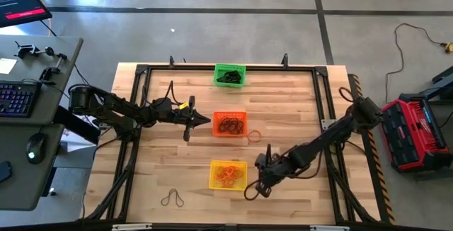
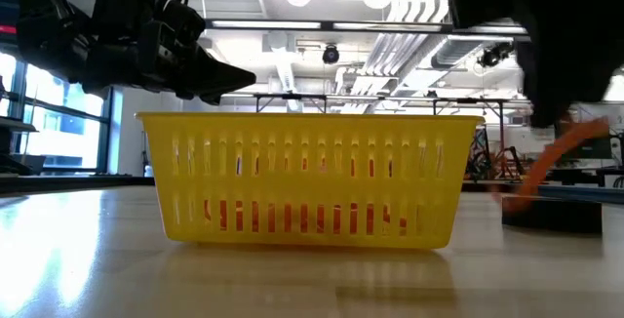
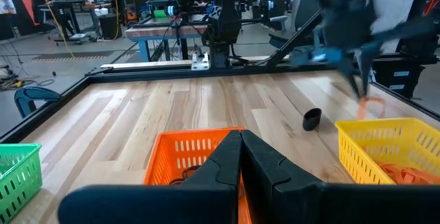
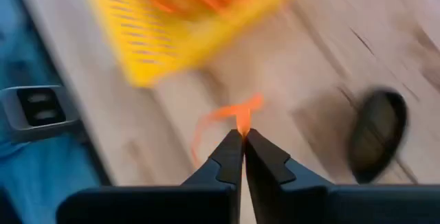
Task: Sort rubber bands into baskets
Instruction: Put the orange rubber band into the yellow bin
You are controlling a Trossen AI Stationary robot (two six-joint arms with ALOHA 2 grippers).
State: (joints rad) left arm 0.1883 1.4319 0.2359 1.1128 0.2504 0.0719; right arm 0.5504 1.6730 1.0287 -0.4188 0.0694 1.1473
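1. While the right claw (image 1: 256, 187) sits low by the yellow basket (image 1: 228, 174) in the high view, the left claw (image 1: 205, 120) waits beside the orange basket (image 1: 230, 124). The green basket (image 1: 229, 74) is at the far edge of the bench (image 1: 297, 110).
2. In the low view, an orange rubber band (image 2: 561, 152) hangs just past the yellow basket.
3. In the left wrist view, the left claw is pinched shut on nothing.
4. In the right wrist view, the right claw is pinched shut on that thin orange band, near a thick black band (image 4: 377, 133).
5. To do this well, I think it should lift slowly, go right over the yellow basket, and only then let go.
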